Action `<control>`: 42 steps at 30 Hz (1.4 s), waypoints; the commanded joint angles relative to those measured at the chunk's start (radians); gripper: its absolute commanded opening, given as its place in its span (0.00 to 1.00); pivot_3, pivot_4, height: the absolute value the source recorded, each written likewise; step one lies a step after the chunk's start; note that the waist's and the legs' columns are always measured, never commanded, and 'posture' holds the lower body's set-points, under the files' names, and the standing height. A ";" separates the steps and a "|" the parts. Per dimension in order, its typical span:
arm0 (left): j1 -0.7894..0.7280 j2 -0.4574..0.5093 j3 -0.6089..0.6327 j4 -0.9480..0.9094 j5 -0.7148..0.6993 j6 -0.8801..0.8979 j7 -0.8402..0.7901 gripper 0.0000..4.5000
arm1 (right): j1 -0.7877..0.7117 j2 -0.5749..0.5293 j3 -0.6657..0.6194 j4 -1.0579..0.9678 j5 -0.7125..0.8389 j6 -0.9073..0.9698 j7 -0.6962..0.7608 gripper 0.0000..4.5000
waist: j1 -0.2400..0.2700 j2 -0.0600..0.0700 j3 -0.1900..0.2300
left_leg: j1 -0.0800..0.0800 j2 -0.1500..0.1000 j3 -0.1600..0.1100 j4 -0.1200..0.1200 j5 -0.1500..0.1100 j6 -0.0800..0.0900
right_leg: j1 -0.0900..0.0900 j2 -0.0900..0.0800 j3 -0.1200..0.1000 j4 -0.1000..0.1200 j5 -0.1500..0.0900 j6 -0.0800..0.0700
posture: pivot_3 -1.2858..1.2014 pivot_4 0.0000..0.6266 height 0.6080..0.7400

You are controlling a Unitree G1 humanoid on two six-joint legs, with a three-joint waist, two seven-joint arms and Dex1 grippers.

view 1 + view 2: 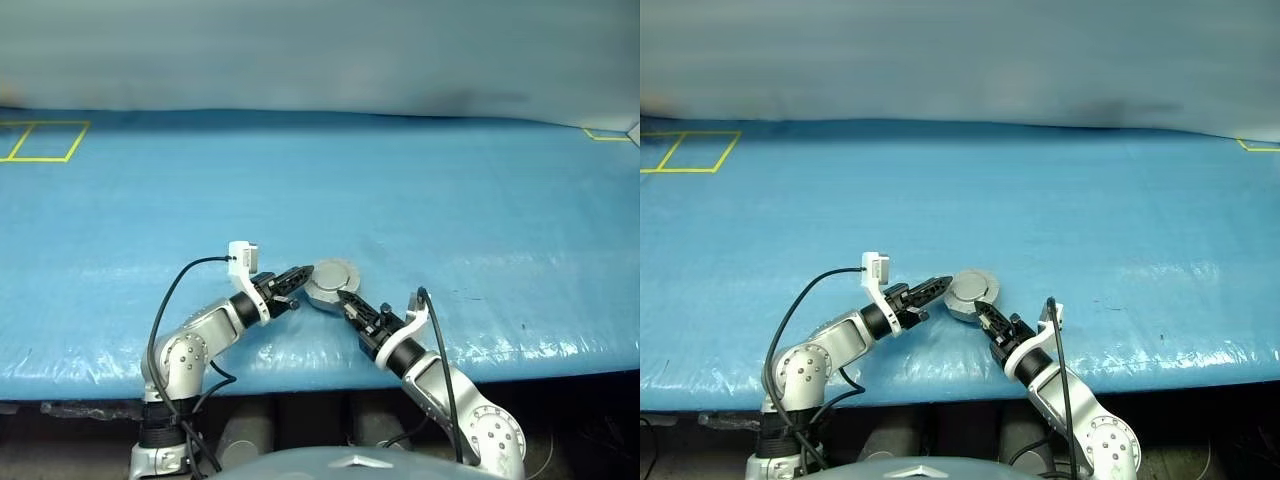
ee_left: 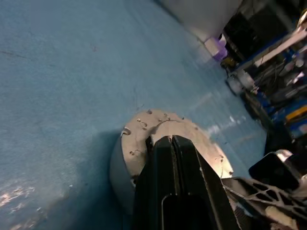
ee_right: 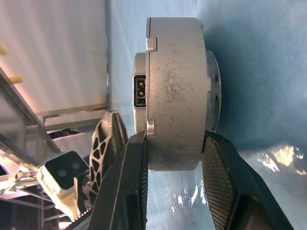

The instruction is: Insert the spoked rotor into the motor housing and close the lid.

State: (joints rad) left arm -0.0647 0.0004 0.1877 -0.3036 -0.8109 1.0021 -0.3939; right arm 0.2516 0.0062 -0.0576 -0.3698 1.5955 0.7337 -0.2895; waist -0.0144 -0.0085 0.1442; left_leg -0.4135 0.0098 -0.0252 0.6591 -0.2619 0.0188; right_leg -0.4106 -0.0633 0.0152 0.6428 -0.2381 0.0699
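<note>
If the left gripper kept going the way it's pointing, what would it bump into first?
Most likely the lid: the shut left gripper points at it from close by, perhaps already touching.

Silver-grey jointed arms, white wrist brackets, black cables, black two-fingered left pincer [image 1: 300, 273]
</note>
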 commanded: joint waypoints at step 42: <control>0.221 -0.079 -0.084 0.067 -0.883 -0.203 0.265 1.00 | -0.153 -0.041 0.161 -0.117 0.182 -0.056 -0.002 0.27 | -0.010 -0.001 0.005 | 0.000 -0.005 0.000 0.004 0.000 0.000 | 0.001 0.003 0.001 0.001 0.001 -0.001 | 0.52 0.24 1.00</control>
State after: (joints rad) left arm 0.1512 -0.0621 0.1086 -0.2275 -1.6835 0.8132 -0.1116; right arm 0.1070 -0.0404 0.0958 -0.4264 1.7333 0.6826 -0.3132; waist -0.0239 -0.0090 0.1492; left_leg -0.4131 0.0048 -0.0250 0.6638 -0.2616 0.0185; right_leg -0.4094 -0.0606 0.0158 0.6444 -0.2375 0.0688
